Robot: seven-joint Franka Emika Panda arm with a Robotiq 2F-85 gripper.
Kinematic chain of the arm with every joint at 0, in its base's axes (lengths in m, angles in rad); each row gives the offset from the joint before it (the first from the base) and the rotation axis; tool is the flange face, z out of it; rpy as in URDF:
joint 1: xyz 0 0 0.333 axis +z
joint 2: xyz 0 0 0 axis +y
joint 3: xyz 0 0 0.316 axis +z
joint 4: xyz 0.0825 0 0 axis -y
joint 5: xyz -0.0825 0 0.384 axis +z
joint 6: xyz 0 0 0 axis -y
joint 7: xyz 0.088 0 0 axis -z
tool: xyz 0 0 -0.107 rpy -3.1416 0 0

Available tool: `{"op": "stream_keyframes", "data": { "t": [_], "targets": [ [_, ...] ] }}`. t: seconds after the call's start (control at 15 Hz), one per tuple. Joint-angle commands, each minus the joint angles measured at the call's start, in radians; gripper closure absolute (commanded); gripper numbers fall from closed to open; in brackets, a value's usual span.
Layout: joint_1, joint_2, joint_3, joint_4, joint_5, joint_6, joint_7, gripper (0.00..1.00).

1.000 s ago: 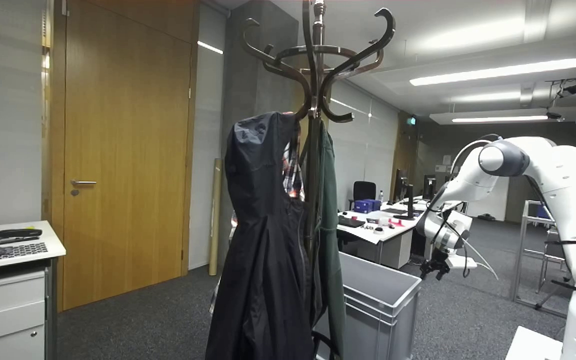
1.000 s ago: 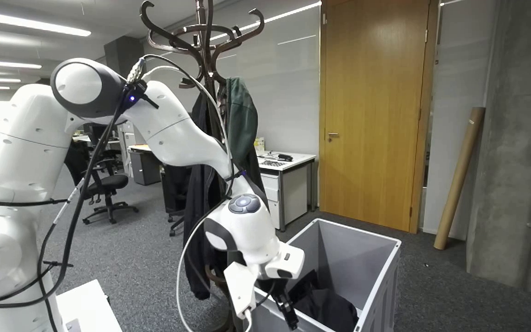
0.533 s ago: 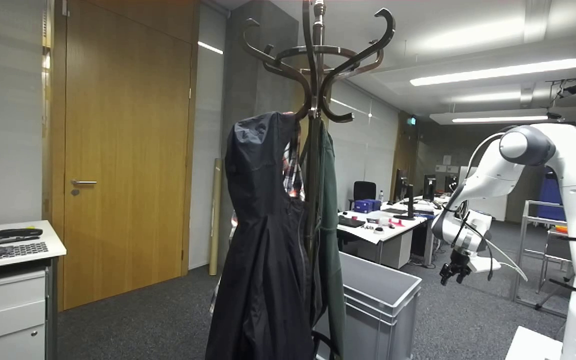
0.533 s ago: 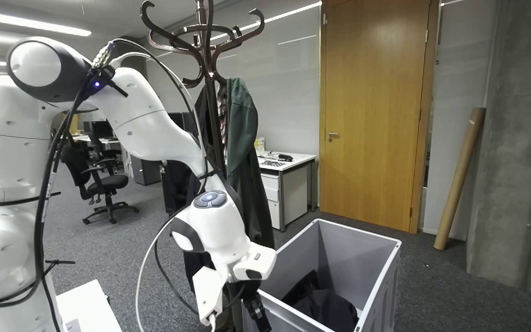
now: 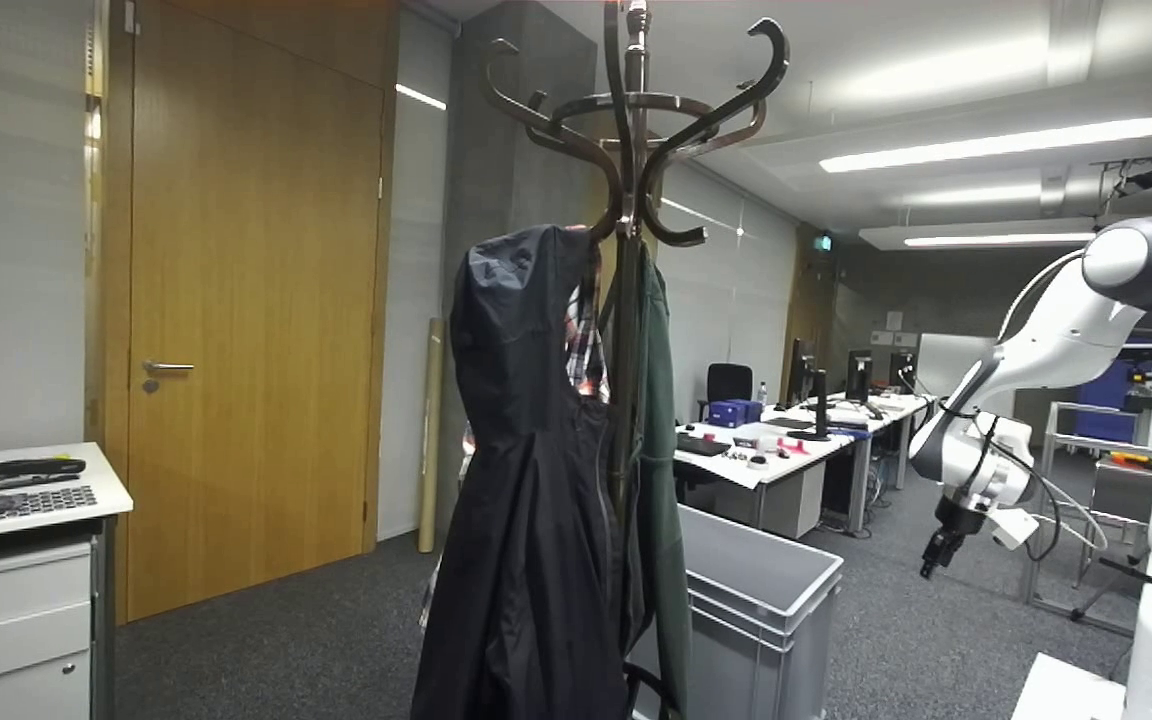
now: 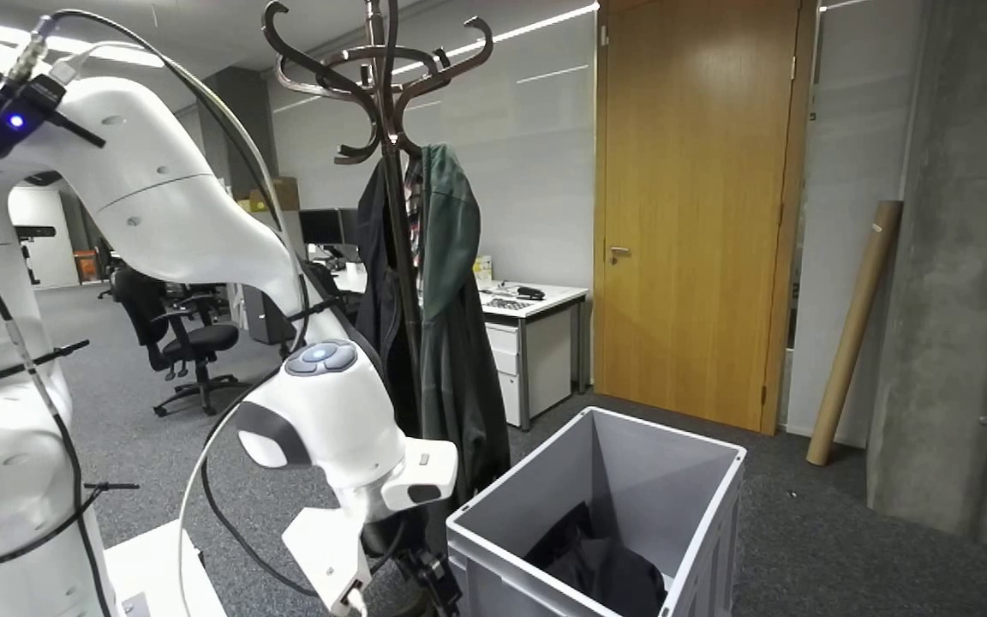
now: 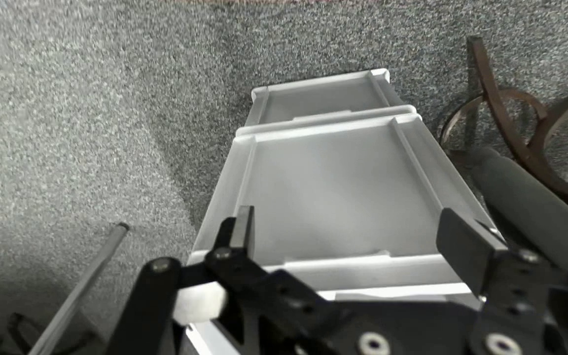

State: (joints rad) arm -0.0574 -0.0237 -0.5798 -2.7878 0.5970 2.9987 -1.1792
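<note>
Wrist view shows the pincer [image 7: 345,217] empty, jaws apart, near the grey bin [image 7: 328,182], likely stiff and best held by its rim; in an exterior view, dark cloth [image 6: 605,567], probably soft, lies inside that bin.

Bin [image 6: 663,480] open above, its wall [image 7: 331,182] facing the gripper [image 7: 350,229], coat stand [image 5: 627,330] and jackets [image 5: 526,480] alongside

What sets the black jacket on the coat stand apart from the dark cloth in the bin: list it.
The black jacket hangs from the coat stand; the dark cloth lies in the gray bin.
The black jacket drops lengthwise, while the dark cloth is bunched up.
The black jacket shows a hood; whether the dark cloth has one, I cannot tell.
Both are dark fabric.
</note>
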Motion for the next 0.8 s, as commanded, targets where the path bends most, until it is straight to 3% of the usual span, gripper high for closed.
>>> {"op": "stream_keyframes", "data": {
  "t": [0.0,0.07,0.13,0.73],
  "targets": [
    [-0.011,-0.158,-0.005,0.005,0.038,-0.088,-0.114,0.00],
    [-0.008,-0.184,-0.002,0.011,0.064,-0.109,-0.116,0.00],
    [-0.001,-0.092,-0.001,0.017,0.022,-0.063,-0.062,0.00],
    [0.001,-0.090,-0.001,0.014,0.023,-0.071,-0.063,0.00]
  ]
}}
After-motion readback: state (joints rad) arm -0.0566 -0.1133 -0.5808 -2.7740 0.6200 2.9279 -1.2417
